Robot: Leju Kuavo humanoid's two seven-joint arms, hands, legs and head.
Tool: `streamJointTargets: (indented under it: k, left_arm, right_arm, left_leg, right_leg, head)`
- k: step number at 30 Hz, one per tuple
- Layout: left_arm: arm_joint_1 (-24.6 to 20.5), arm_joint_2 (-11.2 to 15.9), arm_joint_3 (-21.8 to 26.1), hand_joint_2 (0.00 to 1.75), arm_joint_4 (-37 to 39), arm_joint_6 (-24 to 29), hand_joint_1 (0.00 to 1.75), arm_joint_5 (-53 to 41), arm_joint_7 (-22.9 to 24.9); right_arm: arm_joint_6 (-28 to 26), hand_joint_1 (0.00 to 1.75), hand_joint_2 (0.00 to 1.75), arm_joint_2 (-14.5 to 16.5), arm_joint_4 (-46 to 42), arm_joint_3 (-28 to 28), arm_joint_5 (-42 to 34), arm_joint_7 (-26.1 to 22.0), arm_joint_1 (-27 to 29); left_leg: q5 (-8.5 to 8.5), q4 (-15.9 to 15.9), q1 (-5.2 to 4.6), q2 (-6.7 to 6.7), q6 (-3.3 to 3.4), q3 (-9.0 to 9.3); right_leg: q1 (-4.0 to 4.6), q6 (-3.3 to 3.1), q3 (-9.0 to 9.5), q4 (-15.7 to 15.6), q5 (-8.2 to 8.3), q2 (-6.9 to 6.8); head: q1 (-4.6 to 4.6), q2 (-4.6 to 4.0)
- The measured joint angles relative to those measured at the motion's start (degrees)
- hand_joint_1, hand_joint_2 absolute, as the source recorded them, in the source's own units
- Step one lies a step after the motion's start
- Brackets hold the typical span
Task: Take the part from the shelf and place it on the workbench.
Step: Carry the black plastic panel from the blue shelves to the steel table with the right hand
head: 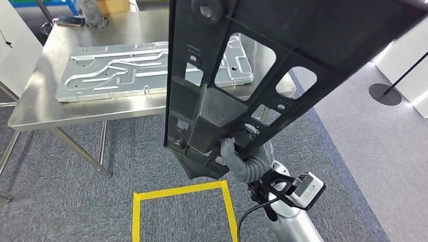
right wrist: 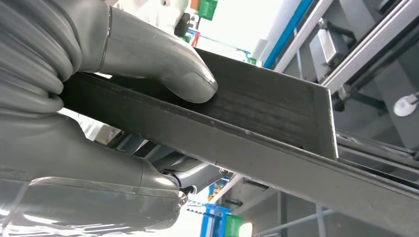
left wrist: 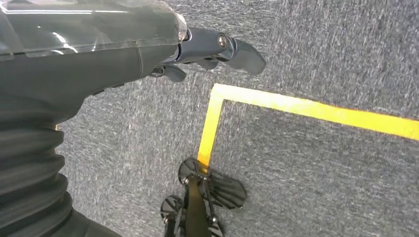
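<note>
Gripping the black part by its lower end, the right robot hand carries it raised in front of the body, the thumb pressed flat on one face of a dark rib and the other fingers wrapped beneath, so the hold is a clamp across a thin edge, not a cradle. That looks like the reason the part stands tilted up and away: it is a long, open frame with cut-out windows, held at one end only, and keeping it high seems meant to let it clear the edge of the desk ahead. In the head view the desk stands beyond a yellow floor marking on the grey carpet, and a silvery ribbed metal plate already lies on its steel top, seen partly through the part's windows. The part is therefore in the air and not yet set down; as I judge it, the carry toward the desk is in hand and the placing remains. The left robot hand hangs beside the body over the carpet, holding nothing, its dark fingers loosely extended and apart, probably kept low to stay clear of the load.
</note>
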Motion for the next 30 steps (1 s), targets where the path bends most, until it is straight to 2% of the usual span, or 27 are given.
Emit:
streamJointTargets:
  k: [2,4,5,6,7,9,10,12,13,15,16,18,20,21,22,23,25,26,27,30]
  left_arm:
    - [-0.03,-0.03,0.00,1.75,0.00,-0.01,0.00,0.02,-0.02]
    - [-0.04,-0.03,-0.01,1.75,0.00,-0.02,0.00,0.01,-0.02]
    - [-0.01,-0.03,0.00,1.75,0.00,-0.02,0.00,-0.01,-0.02]
    - [0.04,-0.03,0.01,1.75,0.00,-0.01,0.00,-0.05,-0.02]
    - [0.07,-0.03,0.01,1.75,0.00,0.00,0.00,-0.09,-0.02]
    - [0.09,-0.10,0.01,1.75,0.01,0.01,0.00,-0.17,-0.02]
    - [0.07,-0.20,0.01,1.75,0.01,0.02,0.00,-0.19,-0.02]
    - [0.04,-0.39,0.01,1.75,0.02,0.05,0.00,-0.21,-0.01]
    - [0.02,-0.44,0.01,1.75,0.02,0.07,0.00,-0.22,-0.01]
    - [-0.03,-0.43,0.01,1.75,0.02,0.07,0.00,-0.22,-0.02]
    - [-0.11,-0.46,-0.01,1.75,0.02,0.05,0.00,-0.23,-0.03]
    - [-0.20,-0.51,-0.03,1.75,0.02,0.01,0.00,-0.28,-0.07]
    - [-0.02,-0.51,-0.02,1.75,0.02,0.00,0.00,-0.32,-0.09]
    - [0.10,-0.50,-0.02,1.75,0.02,0.00,0.00,-0.33,-0.09]
    - [0.19,-0.49,-0.01,1.75,0.02,0.00,0.00,-0.33,-0.09]
    - [0.23,-0.49,-0.01,1.75,0.02,0.01,0.00,-0.33,-0.09]
    - [0.28,-0.49,-0.01,1.75,0.02,0.03,0.00,-0.32,-0.08]
    - [0.29,-0.49,-0.02,1.75,0.02,0.04,0.00,-0.32,-0.07]
    - [0.31,-0.49,-0.02,1.75,0.02,0.06,0.00,-0.31,-0.04]
    - [0.19,-0.51,0.01,1.75,0.02,0.08,0.00,-0.28,-0.05]
  right_arm:
    - [-0.01,1.75,1.75,-0.01,-0.01,0.00,0.01,-0.01,-0.27]
    - [-0.02,1.75,1.75,-0.03,-0.01,0.00,0.00,-0.01,-0.36]
    - [-0.03,1.75,1.75,-0.05,0.00,0.00,-0.01,-0.01,-0.29]
    - [-0.03,1.75,1.75,-0.08,0.01,0.00,-0.02,0.00,-0.22]
    - [-0.03,1.75,1.75,-0.10,0.01,0.00,-0.07,0.00,-0.17]
    - [-0.04,1.75,1.75,-0.13,0.01,0.00,-0.19,0.00,-0.17]
    - [-0.07,1.75,1.75,-0.15,0.01,0.00,-0.27,0.00,-0.17]
    - [-0.11,1.75,1.75,-0.20,0.00,0.00,-0.34,-0.01,-0.13]
    - [-0.14,1.75,1.75,-0.24,-0.01,0.00,-0.37,-0.01,-0.09]
    - [-0.18,1.75,1.75,-0.30,-0.05,0.00,-0.37,-0.03,0.00]
    - [-0.19,1.75,1.75,-0.31,-0.08,0.00,-0.38,-0.05,0.00]
    - [-0.23,1.75,1.75,-0.32,-0.14,0.00,-0.39,-0.10,0.02]
    - [-0.32,1.75,1.75,-0.32,-0.15,0.00,-0.40,-0.10,0.23]
    - [-0.39,1.75,1.75,-0.32,-0.14,0.00,-0.39,-0.09,0.40]
    - [-0.47,1.75,1.75,-0.32,-0.14,0.00,-0.38,-0.09,0.54]
    - [-0.56,1.75,1.75,-0.32,-0.14,0.00,-0.37,-0.09,0.64]
    - [-0.76,1.75,1.75,-0.33,-0.13,0.00,-0.34,-0.09,0.68]
    - [-0.85,1.75,1.75,-0.34,-0.10,0.00,-0.32,-0.08,0.67]
    - [-0.92,1.75,1.75,-0.35,-0.09,0.00,-0.30,-0.04,0.66]
    - [-1.09,1.75,1.75,-0.40,-0.12,0.00,-0.23,0.08,0.56]
  left_leg:
    - [-0.22,-0.19,0.13,-0.01,0.61,0.71]
    - [-0.68,-0.20,0.06,0.01,0.93,1.18]
    - [-0.96,-0.19,0.02,0.00,0.98,1.47]
    - [-1.31,-0.18,-0.01,-0.04,0.97,1.85]
    - [-1.71,-0.18,-0.03,-0.09,0.93,2.37]
    - [-2.66,-0.24,-0.05,-0.19,0.73,3.59]
    - [-3.10,-0.28,-0.10,-0.22,0.54,4.15]
    - [-3.75,-0.36,-0.11,-0.17,-0.06,4.77]
    - [-3.81,-0.30,-0.16,-0.13,-0.47,5.12]
    - [-4.10,0.31,-0.19,0.02,-1.16,5.60]
    - [-4.48,1.50,-0.18,0.06,-1.41,5.26]
    - [-6.43,7.07,0.00,0.12,-1.72,2.31]
    - [-9.12,13.79,0.12,0.13,-2.17,-2.45]
    - [-9.73,15.31,0.16,0.13,-2.33,-4.17]
    - [-9.19,14.94,0.19,0.14,-2.39,-5.04]
    - [-7.30,12.69,0.23,0.15,-2.40,-5.00]
    - [-1.43,5.60,0.27,0.22,-2.40,-3.58]
    - [0.49,3.02,0.21,0.27,-2.23,-2.94]
    - [1.72,1.59,0.13,0.32,-1.92,-2.62]
    - [1.86,1.16,0.04,0.22,-0.77,-2.28]
  right_leg:
    - [-0.18,0.61,-2.06,4.08,-1.78,-0.02]
    - [-0.42,1.02,-6.67,11.67,-4.48,-0.04]
    - [-0.52,1.11,-8.98,14.81,-5.16,-0.04]
    - [-0.57,1.09,-10.46,16.13,-4.75,-0.04]
    - [-0.57,0.95,-10.83,15.20,-3.16,-0.04]
    - [-0.34,0.23,-8.78,7.96,2.25,-0.06]
    - [-0.09,-0.22,-7.53,4.39,3.89,-0.09]
    - [0.40,-1.06,-6.12,0.42,4.64,-0.07]
    - [0.53,-1.40,-5.87,0.15,4.03,-0.04]
    - [0.34,-2.01,-4.71,-0.59,4.17,0.05]
    - [0.18,-2.27,-3.97,-0.86,3.97,0.03]
    - [-0.04,-2.64,-2.69,-1.28,3.42,-0.06]
    - [-0.08,-2.79,-1.78,-1.30,2.58,-0.02]
    - [-0.11,-2.73,-1.25,-1.27,2.10,0.06]
    - [-0.15,-2.64,-0.63,-1.23,1.58,0.13]
    - [-0.21,-2.50,0.09,-1.15,1.00,0.18]
    - [-0.23,-2.08,1.45,-0.89,-0.26,0.18]
    - [-0.17,-1.80,1.82,-0.75,-0.79,0.22]
    - [-0.10,-1.45,2.01,-0.65,-1.24,0.27]
    - [-0.11,-0.37,2.29,-0.55,-2.23,0.31]
  head:
    - [0.01,-0.01]
    - [0.01,0.00]
    - [0.01,0.01]
    - [0.01,0.00]
    - [0.01,0.00]
    - [0.01,0.00]
    - [0.00,0.01]
    - [0.02,0.01]
    - [0.03,0.00]
    - [0.05,0.00]
    - [0.04,0.00]
    - [0.04,0.01]
    - [0.05,0.01]
    - [0.05,0.00]
    - [0.05,-0.01]
    - [0.05,-0.01]
    - [0.05,0.00]
    - [0.05,0.01]
    - [0.05,0.00]
    - [0.05,0.00]
